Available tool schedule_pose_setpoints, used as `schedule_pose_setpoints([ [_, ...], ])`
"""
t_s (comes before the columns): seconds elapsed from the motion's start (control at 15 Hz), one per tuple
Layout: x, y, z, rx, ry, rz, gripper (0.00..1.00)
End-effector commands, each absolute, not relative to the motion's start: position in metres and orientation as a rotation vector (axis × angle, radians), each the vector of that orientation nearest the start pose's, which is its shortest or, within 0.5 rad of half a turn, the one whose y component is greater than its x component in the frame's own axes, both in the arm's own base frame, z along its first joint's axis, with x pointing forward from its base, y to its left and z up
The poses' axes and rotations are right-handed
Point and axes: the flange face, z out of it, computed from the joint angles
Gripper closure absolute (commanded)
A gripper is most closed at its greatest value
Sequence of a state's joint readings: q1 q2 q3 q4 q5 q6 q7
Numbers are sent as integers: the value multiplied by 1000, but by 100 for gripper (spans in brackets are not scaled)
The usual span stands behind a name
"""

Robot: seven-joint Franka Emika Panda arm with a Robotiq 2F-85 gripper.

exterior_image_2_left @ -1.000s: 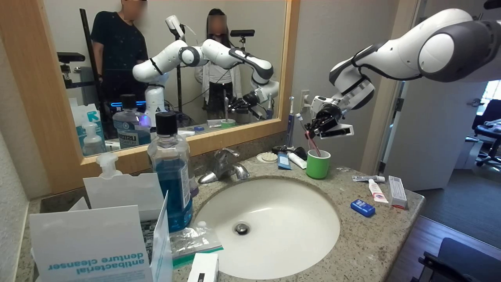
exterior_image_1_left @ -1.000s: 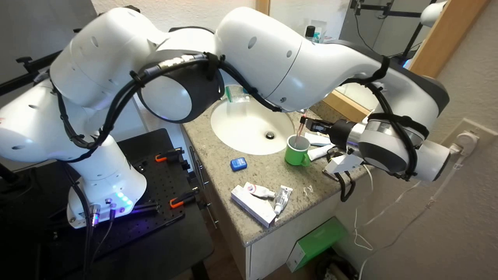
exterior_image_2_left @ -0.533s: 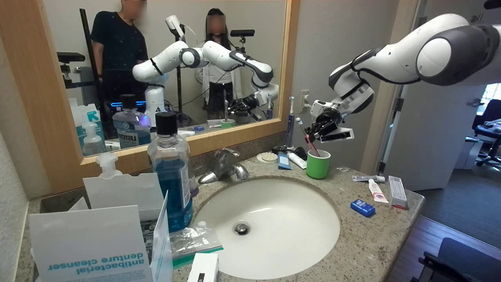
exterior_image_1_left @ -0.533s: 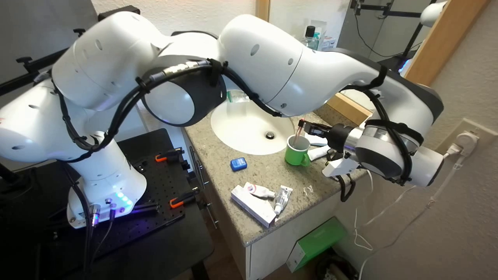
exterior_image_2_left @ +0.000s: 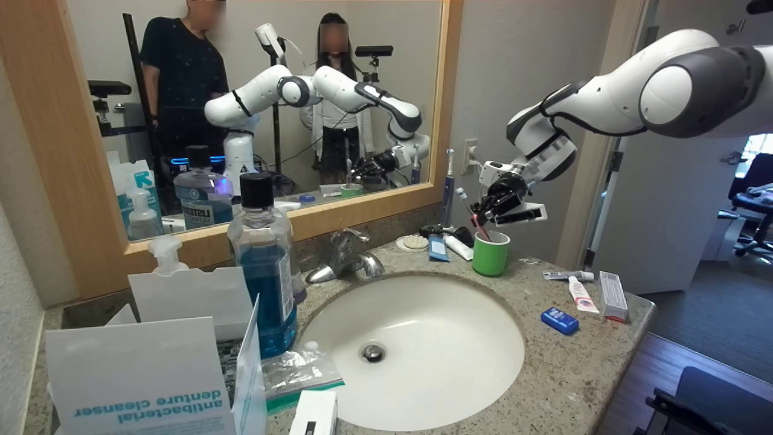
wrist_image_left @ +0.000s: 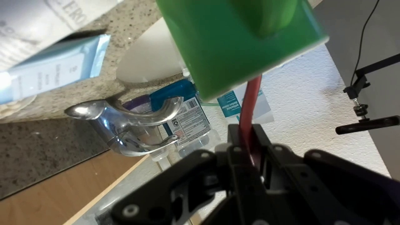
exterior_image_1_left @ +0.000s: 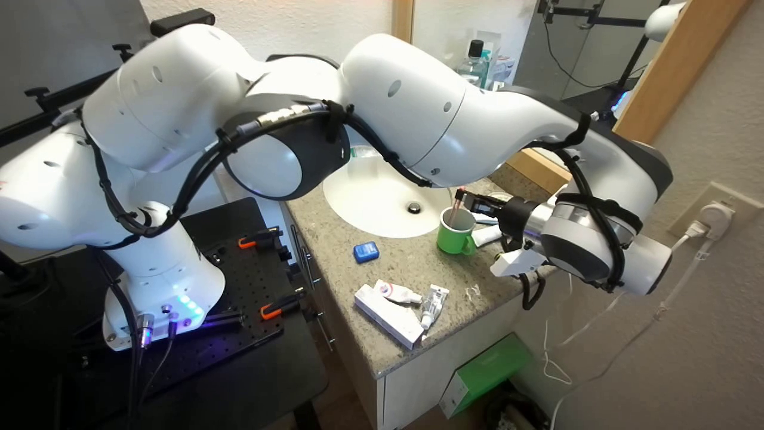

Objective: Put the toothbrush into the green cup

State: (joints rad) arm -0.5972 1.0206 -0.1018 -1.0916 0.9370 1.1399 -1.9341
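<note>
The gripper [wrist_image_left: 246, 131], pinching the toothbrush [wrist_image_left: 249, 103], had sunk over the last second; the toothbrush's lower part now reached deeper into the green cup [exterior_image_2_left: 490, 260] just below, so probably only its release remained.

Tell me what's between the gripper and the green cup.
A stretch of the toothbrush: in the wrist view, its red handle runs from the gripper to the rim of the green cup, then goes inside. Both exterior views show this.
</note>
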Motion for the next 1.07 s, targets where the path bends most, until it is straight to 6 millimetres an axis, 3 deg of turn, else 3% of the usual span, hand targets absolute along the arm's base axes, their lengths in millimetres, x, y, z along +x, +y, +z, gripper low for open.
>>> schedule_pose_setpoints([
  [0.0, 599, -337, 216, -1640, -1066, -687, 56],
  [0.27, 598, -348, 223, -1655, -1049, -708, 26],
  [0.53, 595, -360, 249, -1660, -1068, -770, 0],
  [0.73, 596, -361, 269, -1666, -1104, -781, 0],
  [1.0, 597, -347, 300, -1657, -1190, -766, 0],
])
